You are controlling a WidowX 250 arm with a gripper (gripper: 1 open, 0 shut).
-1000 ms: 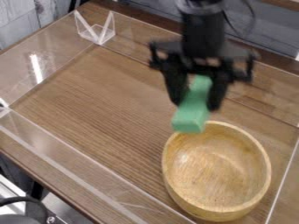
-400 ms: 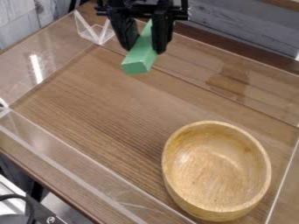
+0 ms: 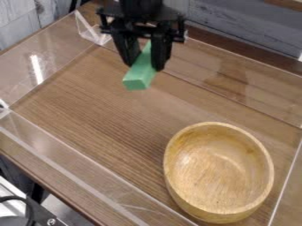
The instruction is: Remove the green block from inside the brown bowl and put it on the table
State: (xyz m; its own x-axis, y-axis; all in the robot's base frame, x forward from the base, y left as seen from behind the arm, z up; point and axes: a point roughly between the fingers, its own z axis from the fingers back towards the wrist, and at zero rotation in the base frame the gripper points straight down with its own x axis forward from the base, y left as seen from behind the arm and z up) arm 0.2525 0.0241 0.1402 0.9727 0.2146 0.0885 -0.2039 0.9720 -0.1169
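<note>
My gripper (image 3: 143,58) hangs over the back left part of the table (image 3: 94,106), pointing down and shut on the green block (image 3: 140,73). The block dangles tilted from the black fingers (image 3: 160,51), its lower end well above the wood. The brown bowl (image 3: 220,170) sits at the front right, far from the gripper, with nothing in it.
Clear acrylic walls (image 3: 48,53) run along the table's edges, with a folded clear piece (image 3: 94,28) at the back left corner. A grey plank wall (image 3: 248,22) stands behind the table.
The gripper carried the green block from just above the bowl's rim leftward and back across the table, then sank a little in the last half second.
</note>
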